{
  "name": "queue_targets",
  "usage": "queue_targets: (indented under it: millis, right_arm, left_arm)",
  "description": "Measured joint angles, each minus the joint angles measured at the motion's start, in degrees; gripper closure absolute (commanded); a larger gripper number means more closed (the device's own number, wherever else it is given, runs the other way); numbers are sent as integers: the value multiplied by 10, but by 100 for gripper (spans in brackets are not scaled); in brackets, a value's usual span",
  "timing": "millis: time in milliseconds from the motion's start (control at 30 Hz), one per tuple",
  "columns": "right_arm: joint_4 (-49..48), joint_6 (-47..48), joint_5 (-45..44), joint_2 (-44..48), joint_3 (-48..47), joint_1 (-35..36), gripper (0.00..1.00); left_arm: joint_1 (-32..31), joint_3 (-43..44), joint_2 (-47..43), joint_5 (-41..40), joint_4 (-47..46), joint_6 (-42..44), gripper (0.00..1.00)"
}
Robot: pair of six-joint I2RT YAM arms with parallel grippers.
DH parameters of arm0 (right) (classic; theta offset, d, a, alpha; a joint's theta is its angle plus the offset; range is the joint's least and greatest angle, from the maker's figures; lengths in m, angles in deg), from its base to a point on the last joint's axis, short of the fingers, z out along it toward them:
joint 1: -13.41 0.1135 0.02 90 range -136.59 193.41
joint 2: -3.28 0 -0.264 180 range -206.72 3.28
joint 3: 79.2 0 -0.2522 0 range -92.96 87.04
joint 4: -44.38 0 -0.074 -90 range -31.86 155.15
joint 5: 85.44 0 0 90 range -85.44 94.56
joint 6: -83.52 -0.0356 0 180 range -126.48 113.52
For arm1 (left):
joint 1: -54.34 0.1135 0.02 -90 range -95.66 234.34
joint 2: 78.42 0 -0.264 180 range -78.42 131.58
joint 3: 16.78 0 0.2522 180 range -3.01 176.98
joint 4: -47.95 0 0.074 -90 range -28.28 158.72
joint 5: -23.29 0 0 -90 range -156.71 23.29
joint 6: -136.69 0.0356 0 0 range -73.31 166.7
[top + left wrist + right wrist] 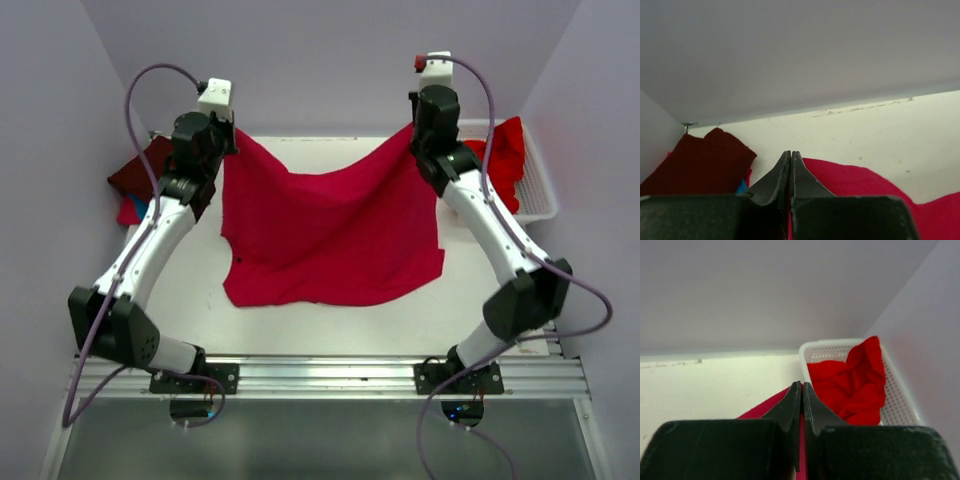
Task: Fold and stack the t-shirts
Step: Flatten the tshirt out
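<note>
Right now the left pincer point(231, 137) and right pincer point(414, 137) are each clamped on an upper corner of the crimson-pink t-shirt point(330, 230). It sags between them, its lower part spread on the table point(320, 330) beneath. Either thin corner bite may slip if the arms pull apart too hard, dropping that side crumpled, perhaps onto the maroon shirt point(140, 170) just outside the left pincer.

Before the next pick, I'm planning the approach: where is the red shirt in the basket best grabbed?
Probably its raised fold, from above: the red shirt lies crumpled with one peak standing above the basket rim, whose walls block sideways approaches.
</note>
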Motion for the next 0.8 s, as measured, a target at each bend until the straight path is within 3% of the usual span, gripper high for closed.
queue_targets:
  millis: [133, 233, 433, 567, 800]
  right_arm:
    - [83, -47, 47, -113, -75, -37, 100]
    - [113, -64, 66, -123, -58, -37, 100]
    - [110, -50, 76, -3, 3, -1, 100]
    - [51, -8, 65, 103, 1, 54, 100]
    - [-4, 60, 58, 137, -141, 96, 100]
  left_arm:
    - [37, 42, 104, 6, 25, -8, 100]
    - [40, 45, 110, 12, 45, -11, 100]
    - [16, 51, 6, 5, 45, 5, 100]
    - [-45, 92, -71, -16, 24, 32, 100]
    - [-79, 235, -94, -19, -1, 65, 100]
